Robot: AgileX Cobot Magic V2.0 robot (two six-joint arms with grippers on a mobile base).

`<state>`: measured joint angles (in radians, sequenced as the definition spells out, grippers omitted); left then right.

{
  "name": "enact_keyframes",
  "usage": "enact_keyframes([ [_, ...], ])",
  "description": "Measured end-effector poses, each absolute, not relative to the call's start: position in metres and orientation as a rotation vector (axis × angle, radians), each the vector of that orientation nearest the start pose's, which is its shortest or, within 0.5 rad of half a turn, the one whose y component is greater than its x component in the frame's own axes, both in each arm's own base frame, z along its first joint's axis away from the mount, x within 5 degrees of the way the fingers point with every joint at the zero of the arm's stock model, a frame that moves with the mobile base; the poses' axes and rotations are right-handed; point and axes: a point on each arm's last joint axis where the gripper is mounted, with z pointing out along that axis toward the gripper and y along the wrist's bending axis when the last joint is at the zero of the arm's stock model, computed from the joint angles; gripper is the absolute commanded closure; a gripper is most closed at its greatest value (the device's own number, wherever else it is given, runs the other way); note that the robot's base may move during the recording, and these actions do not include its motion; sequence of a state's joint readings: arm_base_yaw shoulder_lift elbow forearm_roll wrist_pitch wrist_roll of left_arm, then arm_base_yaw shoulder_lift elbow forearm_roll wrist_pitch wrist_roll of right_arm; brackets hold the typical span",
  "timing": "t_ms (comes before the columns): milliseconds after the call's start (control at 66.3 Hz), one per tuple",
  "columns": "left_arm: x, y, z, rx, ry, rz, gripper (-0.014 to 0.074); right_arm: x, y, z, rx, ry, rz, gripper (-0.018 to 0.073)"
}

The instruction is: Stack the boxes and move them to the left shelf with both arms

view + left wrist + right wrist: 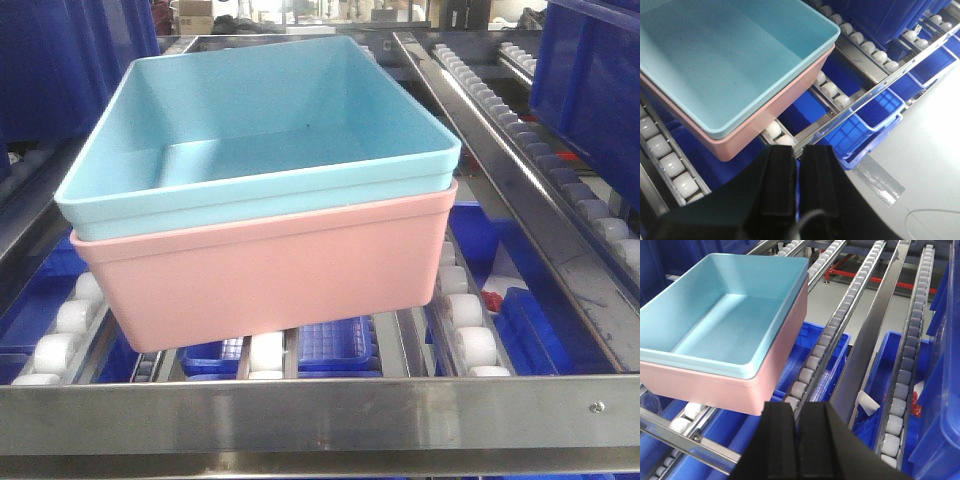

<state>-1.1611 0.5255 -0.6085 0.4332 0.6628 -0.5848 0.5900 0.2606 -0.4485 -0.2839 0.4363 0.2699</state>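
The two boxes are stacked, the light blue tub (280, 110) nested inside the salmon pink tub (270, 270). The stack rests on the white rollers (470, 345) of the left shelf, just behind its steel front rail (320, 410). In the left wrist view the stack (725, 60) lies up and to the left of my left gripper (798, 150). That gripper is shut on nothing, only a thin slit between its black fingers, and it hangs over the front rail. My right gripper (799, 407) is also shut and empty, just off the pink tub's near corner (775, 365). Neither gripper touches the tubs.
Dark blue crates sit on the level under the rollers (335, 345) (865, 125) (885, 365). A tall dark blue crate (590, 80) stands on the right lane. Steel rails (875, 325) separate the roller lanes. Grey floor with a tape strip (880, 182) lies beside the rack.
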Motion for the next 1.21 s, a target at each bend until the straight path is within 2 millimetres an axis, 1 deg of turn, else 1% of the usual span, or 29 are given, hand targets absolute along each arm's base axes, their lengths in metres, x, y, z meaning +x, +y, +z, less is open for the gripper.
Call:
enact_keyframes([
  [619, 0.061, -0.080, 0.324, 0.765, 1.913, -0.621, 0.0589, 0.057, 0.025, 0.309, -0.407, 1.677, 0.344, 0.0511],
  [679, 0.060, -0.081, 0.324, 0.765, 1.907, -0.645, 0.0589, 0.057, 0.025, 0.309, -0.407, 1.677, 0.344, 0.0511],
  [785, 0.054, -0.087, 0.323, 0.850, 1.865, -0.700, 0.0589, 0.057, 0.025, 0.309, -0.407, 1.677, 0.344, 0.0511],
  [950, 0.046, -0.092, 0.313, 0.981, 1.827, -0.763, 0.0589, 0.057, 0.025, 0.309, -0.407, 1.677, 0.344, 0.0511],
  [1041, 0.041, -0.094, 0.305, 1.034, 1.749, -0.812, 0.0589, 0.057, 0.025, 0.309, -0.407, 1.677, 0.344, 0.0511],
  [1116, 0.039, -0.093, 0.297, 1.029, 1.685, -0.845, 0.0589, 0.057, 0.025, 0.309, -0.407, 1.677, 0.344, 0.0511],
  [1207, 0.038, -0.089, 0.283, 0.992, 1.612, -0.875, 0.0589, 0.057, 0.025, 0.309, -0.407, 1.677, 0.344, 0.0511],
])
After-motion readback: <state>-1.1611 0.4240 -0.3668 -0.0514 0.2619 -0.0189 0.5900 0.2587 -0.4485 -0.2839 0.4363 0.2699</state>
